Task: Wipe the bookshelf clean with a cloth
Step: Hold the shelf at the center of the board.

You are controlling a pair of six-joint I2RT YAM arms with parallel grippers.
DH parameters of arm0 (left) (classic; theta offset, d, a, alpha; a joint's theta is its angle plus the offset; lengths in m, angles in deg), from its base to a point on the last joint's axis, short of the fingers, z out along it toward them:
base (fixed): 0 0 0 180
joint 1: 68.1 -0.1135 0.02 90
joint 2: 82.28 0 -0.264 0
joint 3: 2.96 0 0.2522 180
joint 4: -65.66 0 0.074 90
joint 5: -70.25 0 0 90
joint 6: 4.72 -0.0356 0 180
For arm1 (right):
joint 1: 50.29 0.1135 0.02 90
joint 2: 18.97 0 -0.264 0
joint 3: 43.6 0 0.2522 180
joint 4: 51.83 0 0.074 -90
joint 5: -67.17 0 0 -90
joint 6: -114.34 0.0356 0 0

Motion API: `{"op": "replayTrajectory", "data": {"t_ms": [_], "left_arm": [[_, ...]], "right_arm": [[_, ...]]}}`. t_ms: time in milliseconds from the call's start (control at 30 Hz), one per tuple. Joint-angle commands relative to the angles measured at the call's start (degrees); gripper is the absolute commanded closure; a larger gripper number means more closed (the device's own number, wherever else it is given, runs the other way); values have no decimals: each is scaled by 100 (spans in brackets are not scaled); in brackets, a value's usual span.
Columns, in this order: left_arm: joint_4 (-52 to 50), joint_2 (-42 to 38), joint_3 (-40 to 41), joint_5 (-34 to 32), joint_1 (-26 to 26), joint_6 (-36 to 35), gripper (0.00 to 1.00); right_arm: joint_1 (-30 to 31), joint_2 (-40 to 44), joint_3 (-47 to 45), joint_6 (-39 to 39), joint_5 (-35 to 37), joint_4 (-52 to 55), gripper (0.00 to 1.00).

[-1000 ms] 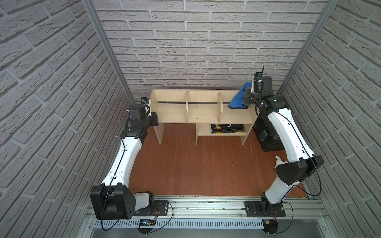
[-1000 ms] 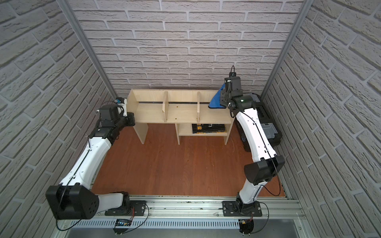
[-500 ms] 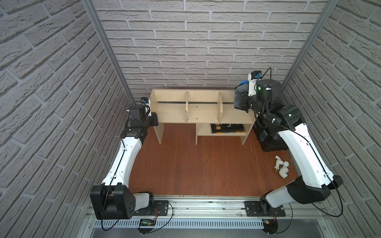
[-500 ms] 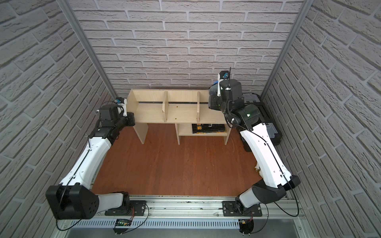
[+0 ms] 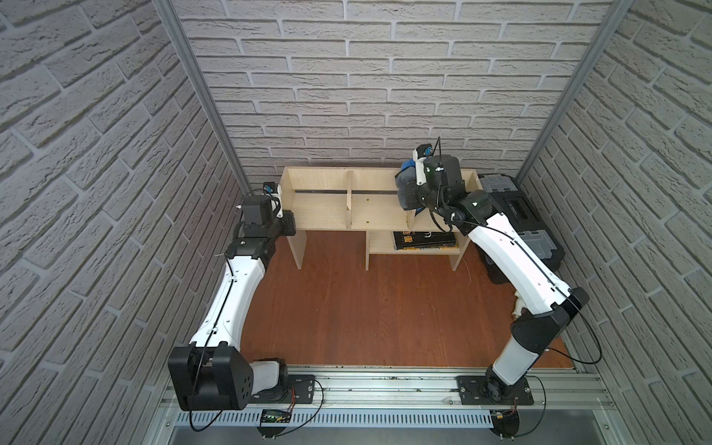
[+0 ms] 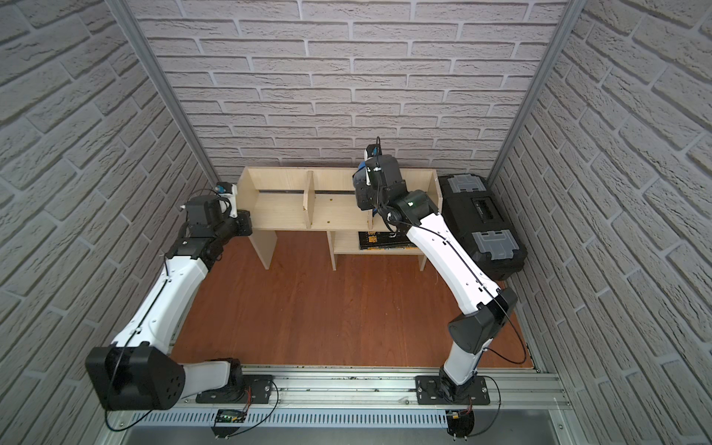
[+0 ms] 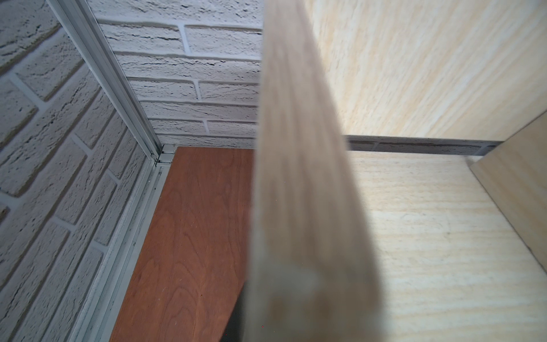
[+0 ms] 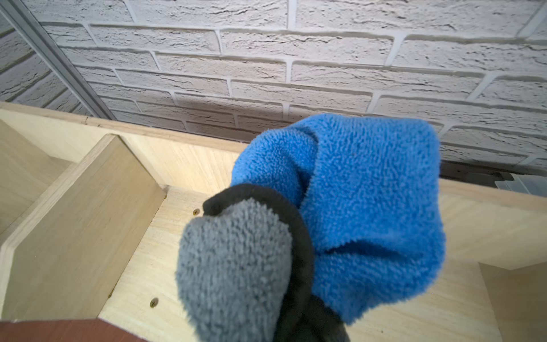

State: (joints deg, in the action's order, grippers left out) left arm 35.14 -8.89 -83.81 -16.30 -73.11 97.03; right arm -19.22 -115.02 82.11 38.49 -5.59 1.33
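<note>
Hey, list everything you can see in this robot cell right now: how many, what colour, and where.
bookshelf: one, pale wood, against the back wall
cloth: one, blue and grey with dark trim, bunched above the bookshelf's right part
toolbox: one, black with grey latches, right of the bookshelf
flat item: one, black with yellow print, on the lower shelf
fitting: one visible, white, on the floor, mostly hidden by the right arm
floor: one, red-brown wood
brick walls: three, grey-white, around the cell
rail: one, silver, front edge
left arm: white and black, jaws shut on the bookshelf's left end panel
right arm: white and black, jaws shut on the cloth
</note>
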Motion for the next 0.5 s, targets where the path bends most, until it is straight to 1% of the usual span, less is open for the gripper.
{"op": "replayTrajectory", "data": {"t_ms": [0,100,200,333,467], "left_arm": [[207,-23,-32,174,-9,384,100],[208,-20,-32,154,-23,381,100],[207,-18,-32,164,-18,379,100],[207,-11,-41,186,-16,398,100],[203,-16,-41,201,-18,406,100]], "right_arm": [[252,700,-587,-20,423,255,97],[430,1130,-1012,53,504,361,98],[694,1366,-1055,61,696,514,97],[1016,1253,-436,9,722,604,97],[1103,520,567,41,187,566,97]]}}
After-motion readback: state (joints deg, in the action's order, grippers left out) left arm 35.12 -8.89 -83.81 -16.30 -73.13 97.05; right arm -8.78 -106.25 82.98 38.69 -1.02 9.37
